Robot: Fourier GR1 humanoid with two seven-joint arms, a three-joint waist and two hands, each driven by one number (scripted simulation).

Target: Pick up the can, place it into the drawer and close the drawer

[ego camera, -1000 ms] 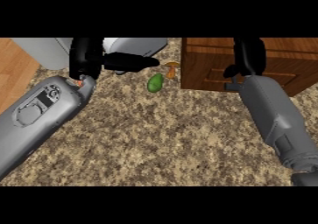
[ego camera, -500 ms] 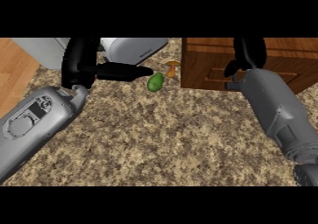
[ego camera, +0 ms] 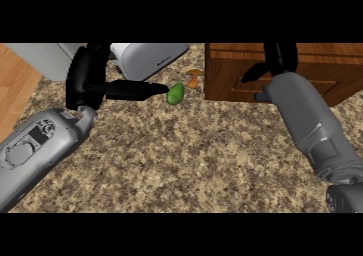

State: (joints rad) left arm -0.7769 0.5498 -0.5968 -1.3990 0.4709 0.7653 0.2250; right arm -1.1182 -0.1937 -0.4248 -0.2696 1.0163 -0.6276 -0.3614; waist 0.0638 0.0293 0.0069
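Can is nowhere visible; it may sit hidden inside the drawer. At upper left, the left hand [ego camera: 89, 75] stretches straight, released fingers [ego camera: 136, 90] toward a green object [ego camera: 175, 93]. At upper right, the right hand [ego camera: 278, 59] rests at the wooden drawer [ego camera: 232, 75]; its grip I cannot tell. Any drawer motion should run square to its front.

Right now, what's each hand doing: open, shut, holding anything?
Left hand: thumb points at the green object; holds nothing visible; fingers cannot be told.
Right hand: over the wooden drawer unit; cannot be told.
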